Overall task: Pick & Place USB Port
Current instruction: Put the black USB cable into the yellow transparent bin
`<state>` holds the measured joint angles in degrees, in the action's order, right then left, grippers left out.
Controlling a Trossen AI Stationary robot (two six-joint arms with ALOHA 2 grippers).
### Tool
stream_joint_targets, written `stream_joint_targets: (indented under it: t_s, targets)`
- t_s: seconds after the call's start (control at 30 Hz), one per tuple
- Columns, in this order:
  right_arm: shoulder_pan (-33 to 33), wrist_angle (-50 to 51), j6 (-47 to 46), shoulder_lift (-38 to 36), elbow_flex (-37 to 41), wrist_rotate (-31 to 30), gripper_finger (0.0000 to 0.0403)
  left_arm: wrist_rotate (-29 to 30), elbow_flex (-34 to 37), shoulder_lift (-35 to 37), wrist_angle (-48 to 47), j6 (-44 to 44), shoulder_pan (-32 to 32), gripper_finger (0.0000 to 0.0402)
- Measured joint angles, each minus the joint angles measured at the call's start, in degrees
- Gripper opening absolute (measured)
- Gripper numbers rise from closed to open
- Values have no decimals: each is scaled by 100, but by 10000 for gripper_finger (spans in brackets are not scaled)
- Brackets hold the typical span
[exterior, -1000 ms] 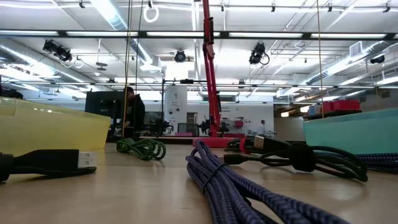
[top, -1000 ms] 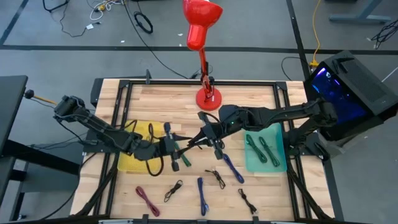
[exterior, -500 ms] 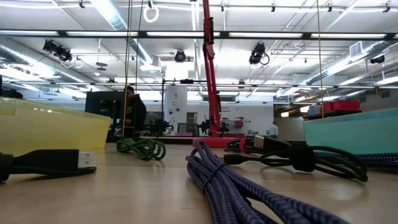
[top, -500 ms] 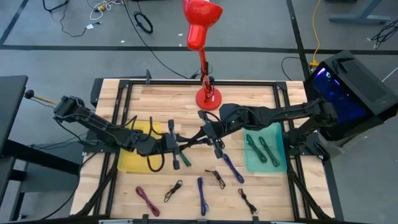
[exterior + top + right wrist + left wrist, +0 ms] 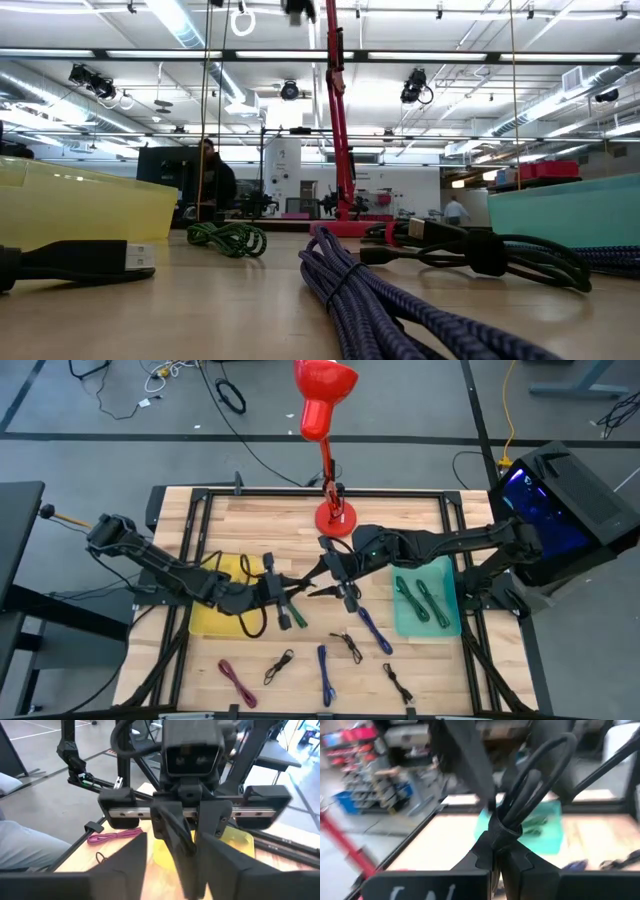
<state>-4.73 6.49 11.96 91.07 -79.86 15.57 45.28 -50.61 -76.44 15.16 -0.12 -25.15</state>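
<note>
**Black cable held by the left gripper above the bench**

The left gripper (image 5: 283,592) and right gripper (image 5: 332,572) meet mid-bench (image 5: 260,520), the right one opening, the left clenched on one black looped cable (image 5: 530,785). Where its USB plug ends is hidden between the fingers. The yellow tray (image 5: 205,622) is largely covered by the left arm; the teal tray (image 5: 445,622) holds green cables (image 5: 420,598).

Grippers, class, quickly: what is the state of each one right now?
Left gripper: closed on the black cable.
Right gripper: opening, letting go of the same black cable, facing the left gripper above the table's middle.
</note>
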Motion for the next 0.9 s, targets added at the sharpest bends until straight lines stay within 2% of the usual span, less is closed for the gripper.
stream_joint_targets:
  t_s: [0.1,0.17,0.3,0.37,0.5,0.67,0.77,0.9]
  targets:
    - [101,161,-120,0,-1,2,213,538,0,41,-819,-706,-164,14]
    - [177,392,-143,0,-2,-125,229,895,0,162,-1643,-1487,-309,14]
    - [297,981,-249,0,-1,-465,244,1340,0,524,-3755,-3903,-688,14]
    - [331,1220,-250,0,0,-584,245,1354,0,687,-4847,-5253,-895,14]
    - [382,1338,-249,0,87,-872,247,803,0,791,-6741,-7709,-1247,14]
    - [518,1490,-205,0,99,-915,247,-550,0,698,-8711,-10028,-1480,14]
    - [597,1536,-205,0,99,-918,247,-1400,2,708,-9506,-10865,-1587,14]
    - [741,1733,-203,0,99,-961,247,-2197,2,708,-9787,-11321,-1599,14]
